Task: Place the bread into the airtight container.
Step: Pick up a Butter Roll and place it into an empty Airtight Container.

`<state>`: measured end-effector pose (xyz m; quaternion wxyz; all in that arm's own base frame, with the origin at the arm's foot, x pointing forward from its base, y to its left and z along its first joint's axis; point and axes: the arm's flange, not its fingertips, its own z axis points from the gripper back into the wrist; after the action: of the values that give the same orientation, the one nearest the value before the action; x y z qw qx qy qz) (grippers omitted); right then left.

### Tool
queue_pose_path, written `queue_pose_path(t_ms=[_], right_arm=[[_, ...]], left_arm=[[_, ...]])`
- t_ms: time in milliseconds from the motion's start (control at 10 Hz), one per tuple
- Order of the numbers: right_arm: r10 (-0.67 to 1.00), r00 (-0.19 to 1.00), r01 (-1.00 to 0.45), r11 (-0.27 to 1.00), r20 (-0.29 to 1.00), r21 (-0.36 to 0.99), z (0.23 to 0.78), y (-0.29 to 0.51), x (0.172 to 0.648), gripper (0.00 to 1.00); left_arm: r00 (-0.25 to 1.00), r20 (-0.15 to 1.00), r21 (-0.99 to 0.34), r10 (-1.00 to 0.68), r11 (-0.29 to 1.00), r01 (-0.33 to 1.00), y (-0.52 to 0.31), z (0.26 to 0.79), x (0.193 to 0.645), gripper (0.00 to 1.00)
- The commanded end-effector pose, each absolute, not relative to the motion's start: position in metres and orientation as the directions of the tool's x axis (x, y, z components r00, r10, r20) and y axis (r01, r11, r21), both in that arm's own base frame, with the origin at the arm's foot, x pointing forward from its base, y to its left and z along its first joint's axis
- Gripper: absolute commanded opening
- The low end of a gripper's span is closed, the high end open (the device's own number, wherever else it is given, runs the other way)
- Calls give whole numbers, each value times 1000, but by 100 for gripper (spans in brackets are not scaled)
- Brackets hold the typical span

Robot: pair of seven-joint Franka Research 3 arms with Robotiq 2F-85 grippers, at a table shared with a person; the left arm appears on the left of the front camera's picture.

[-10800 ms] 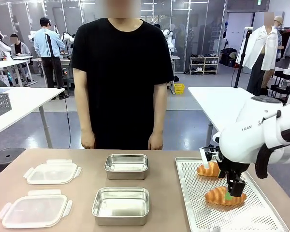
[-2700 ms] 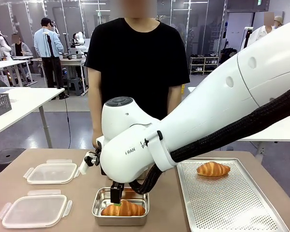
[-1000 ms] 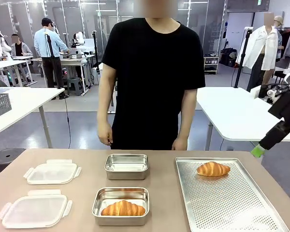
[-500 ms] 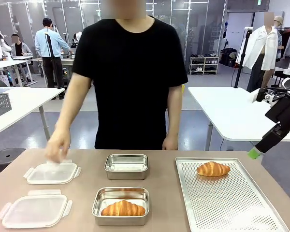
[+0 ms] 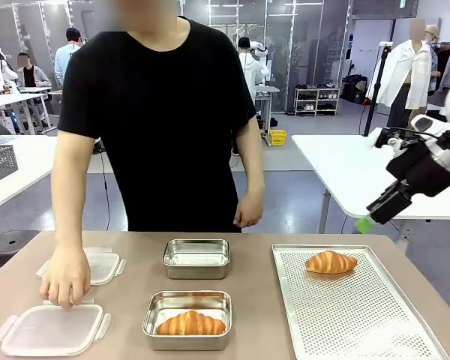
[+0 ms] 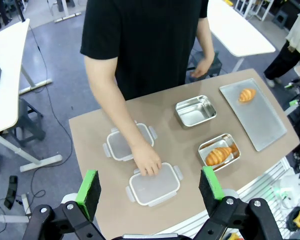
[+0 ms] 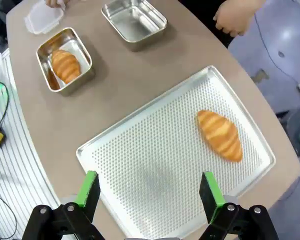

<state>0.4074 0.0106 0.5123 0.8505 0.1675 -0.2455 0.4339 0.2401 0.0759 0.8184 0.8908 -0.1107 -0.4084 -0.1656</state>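
While the left gripper (image 6: pixel 149 186) and right gripper (image 7: pixel 149 190) hang open, one croissant (image 5: pixel 189 322) lies in the near tin (image 5: pixel 187 345), a second croissant (image 5: pixel 330 262) on the tray (image 5: pixel 360 315). Reaching for the lid (image 5: pixel 49 331) could hit the person's hand (image 5: pixel 66 279) on it.

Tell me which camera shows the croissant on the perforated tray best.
The right wrist view: it looks down on the croissant from close by, whole and unobstructed on the tray. The front view shows the same croissant smaller, from a low angle; the left wrist view shows it as a tiny speck far off.
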Motion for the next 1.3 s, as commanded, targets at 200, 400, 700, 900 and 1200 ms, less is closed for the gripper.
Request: queue_pose_path(t_ms=[200, 400, 700, 900, 1200], right_arm=[[662, 453, -860, 500, 597, 99, 492, 35, 481, 100], [700, 401, -892, 445, 591, 77, 487, 79, 498, 100], [727, 351, -916, 396, 590, 56, 476, 109, 510, 100], [730, 344, -921, 384, 590, 62, 472, 112, 508, 100], [572, 361, -874, 482, 737, 54, 508, 2, 458, 100]], left_arm=[[607, 767, -61, -208, 918, 392, 75, 821, 239, 100], [607, 767, -61, -208, 918, 392, 75, 821, 239, 100], [607, 767, -61, -208, 918, 392, 75, 821, 239, 100], [607, 767, -61, -208, 918, 392, 75, 821, 239, 100], [607, 767, -61, -208, 918, 392, 75, 821, 239, 100]])
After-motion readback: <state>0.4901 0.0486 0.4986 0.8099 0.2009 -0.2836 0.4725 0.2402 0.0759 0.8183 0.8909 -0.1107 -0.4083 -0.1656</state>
